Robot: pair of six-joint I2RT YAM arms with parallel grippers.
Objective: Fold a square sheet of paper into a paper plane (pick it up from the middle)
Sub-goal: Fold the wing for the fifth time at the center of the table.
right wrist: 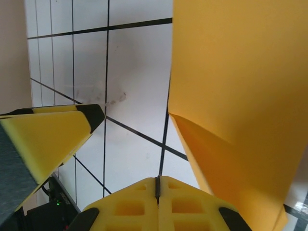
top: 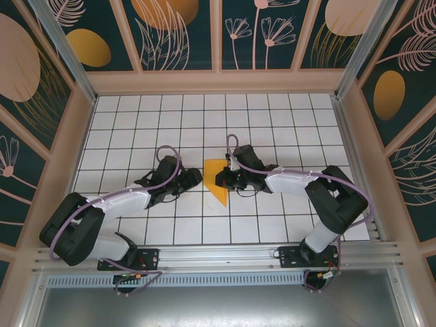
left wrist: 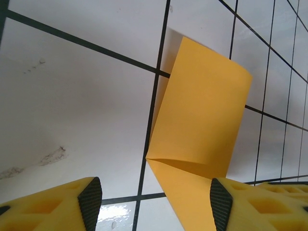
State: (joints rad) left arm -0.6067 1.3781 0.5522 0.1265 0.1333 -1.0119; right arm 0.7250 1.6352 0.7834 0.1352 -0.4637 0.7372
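Now the left pincer (left wrist: pixel 156 197) stands apart, the paper (left wrist: pixel 202 120) just ahead of it; the right pincer (right wrist: pixel 158 182) is pressed together, the paper just beside it.

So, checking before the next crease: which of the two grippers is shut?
The right gripper: its yellow fingers meet flush along one seam, while the left gripper has its fingers well apart, facing the folded paper.

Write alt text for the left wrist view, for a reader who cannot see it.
A folded sheet of orange-yellow paper lies on a white table with black grid lines, a crease crossing its lower part. At the bottom edge, two yellow fingers with black pads stand wide apart, the paper's near end running down between them.
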